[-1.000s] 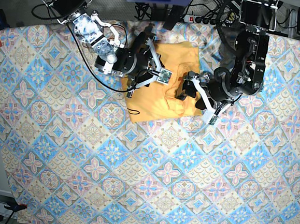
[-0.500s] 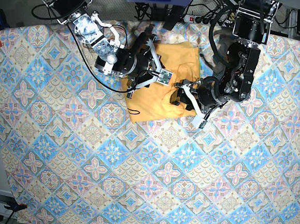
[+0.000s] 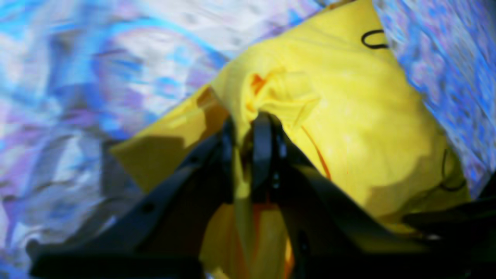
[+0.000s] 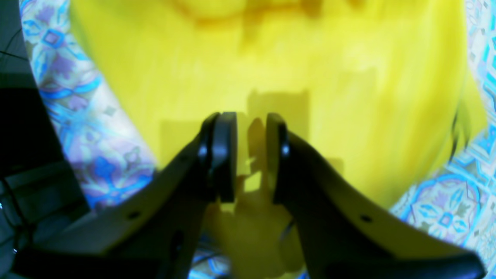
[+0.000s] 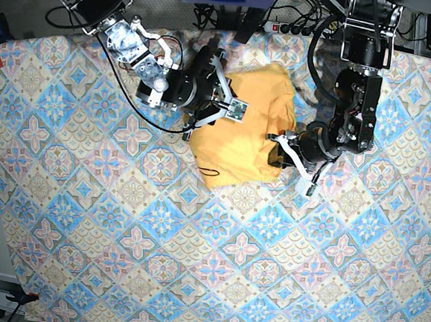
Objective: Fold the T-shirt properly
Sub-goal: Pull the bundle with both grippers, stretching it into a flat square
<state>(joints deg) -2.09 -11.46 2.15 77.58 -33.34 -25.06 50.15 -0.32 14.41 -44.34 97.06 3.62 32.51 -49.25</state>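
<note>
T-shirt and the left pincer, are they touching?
Touching. The left wrist view shows the left pincer pinching a bunched fold of the T-shirt.

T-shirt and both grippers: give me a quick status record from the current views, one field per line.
garment: T-shirt, pale orange-yellow, mostly flat, wrinkled near the left gripper
surface: patterned tablecloth, shirt near its far edge
left gripper: jaws closed on a gathered fold of the shirt, fabric puffing out beyond the tips
right gripper: jaws narrowly apart over the shirt, fabric between them; a firm grip cannot be confirmed
marking: thin dark loop at the shirt's near edge
fold state: no neat fold visible yet
</note>
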